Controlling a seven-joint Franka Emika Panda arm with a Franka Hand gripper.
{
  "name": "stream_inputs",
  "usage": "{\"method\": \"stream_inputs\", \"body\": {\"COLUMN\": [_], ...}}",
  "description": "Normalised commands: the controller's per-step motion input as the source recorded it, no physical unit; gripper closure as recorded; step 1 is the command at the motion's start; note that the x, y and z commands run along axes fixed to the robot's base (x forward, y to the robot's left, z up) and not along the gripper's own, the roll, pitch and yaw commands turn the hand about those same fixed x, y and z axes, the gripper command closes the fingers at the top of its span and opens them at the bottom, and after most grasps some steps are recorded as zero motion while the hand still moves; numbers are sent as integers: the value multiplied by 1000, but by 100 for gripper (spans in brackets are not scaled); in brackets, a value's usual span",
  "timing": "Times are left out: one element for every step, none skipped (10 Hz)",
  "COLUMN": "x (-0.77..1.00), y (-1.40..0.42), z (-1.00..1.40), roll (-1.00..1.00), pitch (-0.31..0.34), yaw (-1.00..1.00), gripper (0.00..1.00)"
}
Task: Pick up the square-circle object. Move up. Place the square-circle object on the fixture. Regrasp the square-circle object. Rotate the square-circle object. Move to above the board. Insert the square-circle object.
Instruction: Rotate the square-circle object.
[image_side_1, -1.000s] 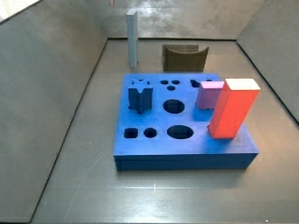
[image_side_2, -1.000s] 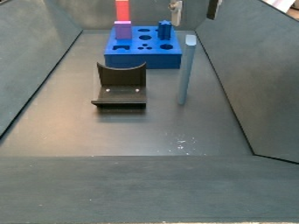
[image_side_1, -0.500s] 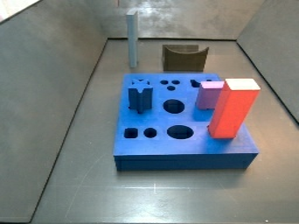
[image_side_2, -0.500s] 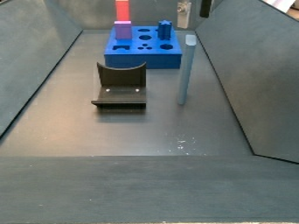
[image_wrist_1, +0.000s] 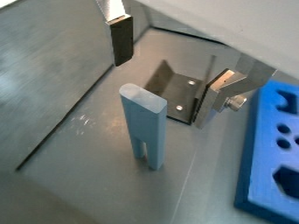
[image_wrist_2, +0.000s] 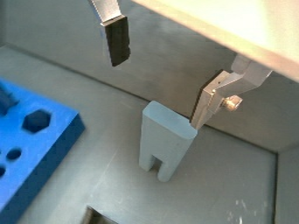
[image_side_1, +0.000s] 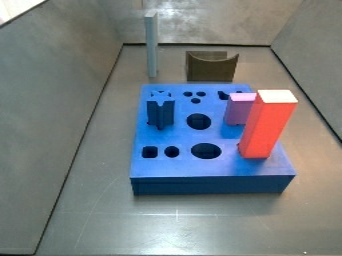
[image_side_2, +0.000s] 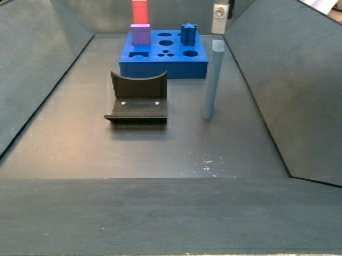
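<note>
Square-circle object (image_wrist_1: 142, 122) stands upright on the floor, untouched, below the gap between the gripper's (image_wrist_2: 162, 66) two fingers. In both wrist views its flat top sits lower than the pads, so nothing is clamped: the fingers are spread wide apart, one dark pad (image_wrist_1: 121, 41) on one side of the peg and the silver plate of the other finger (image_wrist_2: 212, 98) on the opposite side. In a side view the peg (image_side_2: 210, 78) rises from the floor just beside the board (image_side_2: 166, 58), with the gripper (image_side_2: 221, 10) high above it, close to the frame's upper edge.

The step in hand appears to be the pick-up, at its approach. To do it well, the peg's top should be centred between the pads before descending; in a wrist view it looks nearer the silver finger than the dark pad, so a small sideways correction seems wise. The pads should meet the peg's narrow side edges, fairly high up, and close squarely, since a slim standing bar would likely tip if one finger touched first.

Beyond the peg lies the fixture (image_wrist_1: 177, 85), well clear of the fingers, as is the red block (image_side_1: 266, 123) standing on the board.
</note>
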Motion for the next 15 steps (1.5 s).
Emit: {"method": "stream_inputs", "body": {"x": [33,33,33,34,34,34,34,34,34,34,34,34,34,34,34], "y": [-3,-3,-3,-3,-3,-3,-3,-3,-3,-3,-3,-3,-3,-3,-3], "z": [-12,-12,-12,-12,-12,-12,-12,-11,-11,-11,-11,-11,-11,-10,-10], "roll": [-20,-21,-22,-23,-24,-25,-26,-27,-28,-30,-31,-34,-36,-37,-42], "pitch": [9,9,9,10,10,11,11,12,12,13,14,15,16,16,18], "yaw": [1000,1000,1000,1000,1000,1000,1000,1000,1000,1000,1000,1000,1000,1000,1000], "gripper": [0,0,0,0,0,0,0,0,0,0,0,0,0,0,0]}}
